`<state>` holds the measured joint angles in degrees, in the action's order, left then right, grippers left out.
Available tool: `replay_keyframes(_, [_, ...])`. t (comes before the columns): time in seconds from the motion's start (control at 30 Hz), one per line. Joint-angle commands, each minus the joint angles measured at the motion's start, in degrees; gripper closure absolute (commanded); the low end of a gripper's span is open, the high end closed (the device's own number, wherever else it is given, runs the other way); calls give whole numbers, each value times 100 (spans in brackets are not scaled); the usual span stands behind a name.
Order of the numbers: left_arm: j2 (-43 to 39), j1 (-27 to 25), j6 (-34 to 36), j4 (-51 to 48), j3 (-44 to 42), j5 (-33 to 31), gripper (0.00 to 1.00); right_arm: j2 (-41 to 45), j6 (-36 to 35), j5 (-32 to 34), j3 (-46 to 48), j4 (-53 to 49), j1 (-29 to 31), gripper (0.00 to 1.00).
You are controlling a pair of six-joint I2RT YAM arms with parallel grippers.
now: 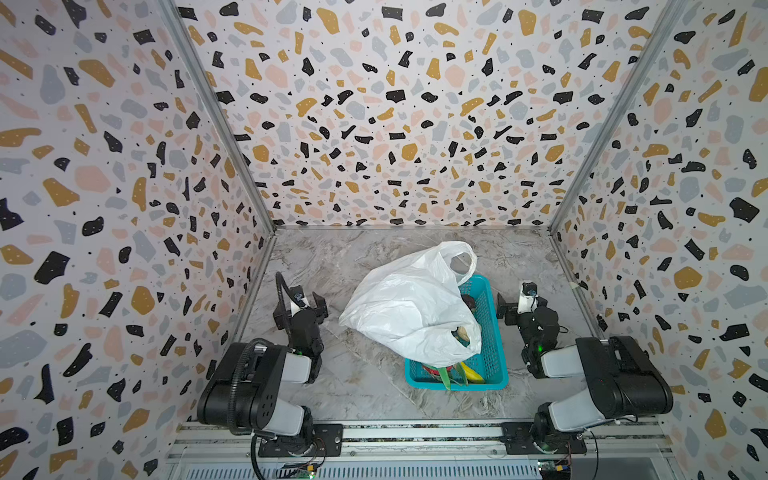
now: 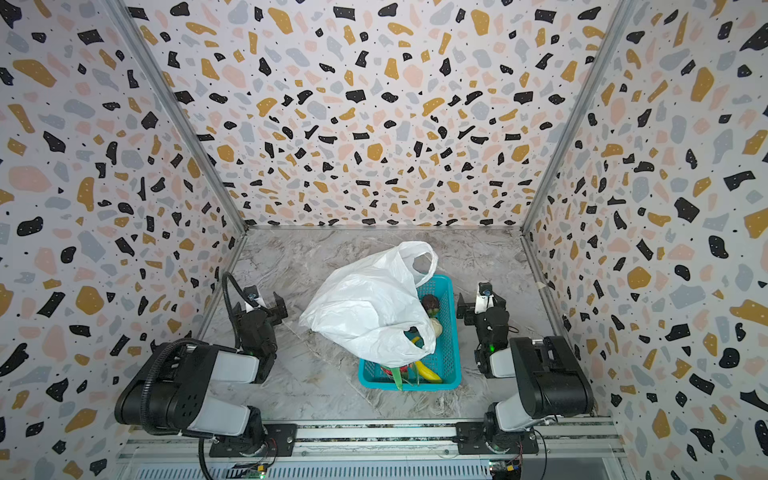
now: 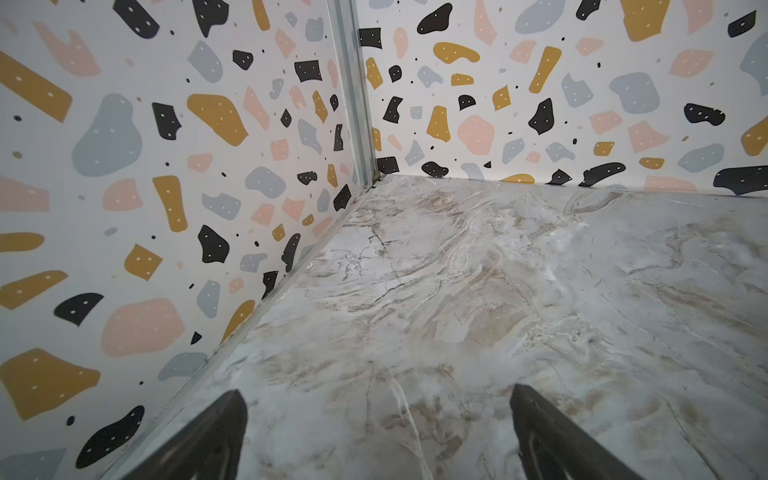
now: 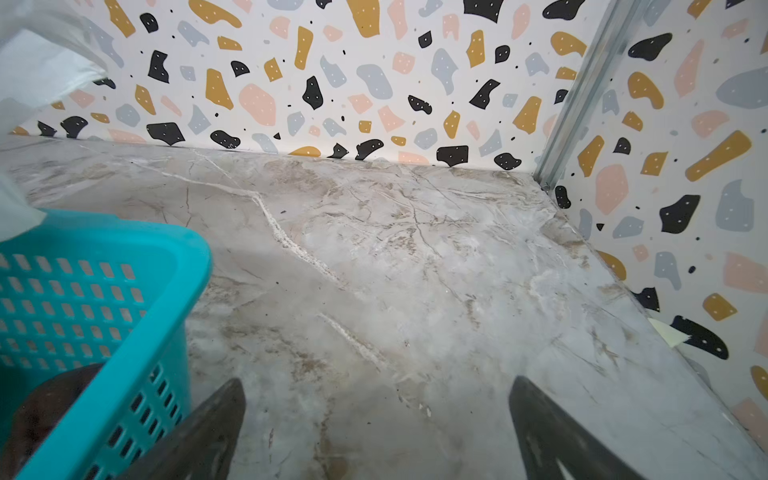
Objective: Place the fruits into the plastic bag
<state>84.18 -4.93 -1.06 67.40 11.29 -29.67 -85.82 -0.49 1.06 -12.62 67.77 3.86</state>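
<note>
The white plastic bag (image 1: 409,307) (image 2: 368,309) lies crumpled over the far left part of a teal basket (image 1: 492,353) (image 2: 451,353). In the basket I see a yellow banana (image 1: 473,372) (image 2: 428,371), a red dragon fruit (image 1: 432,369) (image 2: 390,370) with green scales, and a dark brownish round fruit (image 1: 469,301) (image 2: 431,304) (image 4: 45,399). A pale round fruit (image 1: 462,332) (image 2: 435,326) shows at the bag's near handle loop. My left gripper (image 1: 307,300) (image 2: 267,302) (image 3: 378,415) hovers open left of the bag. My right gripper (image 1: 515,298) (image 2: 473,298) (image 4: 376,411) is open beside the basket's right wall, holding nothing.
Patterned walls (image 1: 124,249) enclose the marble tabletop (image 1: 374,386) on three sides. The basket's corner (image 4: 174,249) is close to my right gripper's finger (image 4: 208,432). A bag handle (image 4: 37,70) hangs at the edge of the right wrist view. The left wrist view faces the far left corner.
</note>
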Motion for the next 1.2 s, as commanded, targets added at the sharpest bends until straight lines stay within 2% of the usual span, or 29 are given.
replay_keyframes(0.0, [20,25,1,371,57,-101,0,58,-64,-135,-13,185,-25,1])
replay_keyframes(0.87, [54,23,9,241,115,28,0,73,-61,-141,-17,167,-23,1])
replay_keyframes(1.17, [24,18,1,191,120,101,1,53,1,-330,-34,159,-129,1])
